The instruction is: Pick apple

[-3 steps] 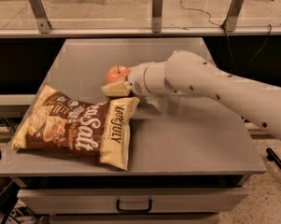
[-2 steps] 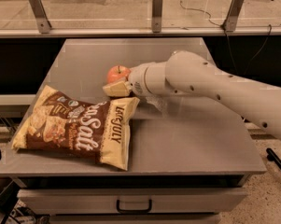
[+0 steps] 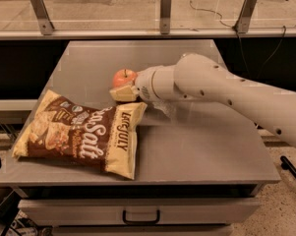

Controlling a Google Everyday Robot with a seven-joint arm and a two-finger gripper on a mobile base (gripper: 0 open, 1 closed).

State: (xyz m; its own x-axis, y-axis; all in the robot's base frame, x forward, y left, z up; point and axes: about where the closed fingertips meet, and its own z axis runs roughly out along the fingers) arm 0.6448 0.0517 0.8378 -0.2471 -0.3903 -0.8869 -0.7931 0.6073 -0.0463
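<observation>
Holding the claw right up against the near side of the apple, left of centre on the desk, just beyond the far right corner of the chip bag. Showing no visible shift from a second ago, neither of arm nor of apple, so probably settling a grasp rather than lifting; impossible to tell the claw's opening or any real hold. Judging the pick not yet done, with the lift to come.
</observation>
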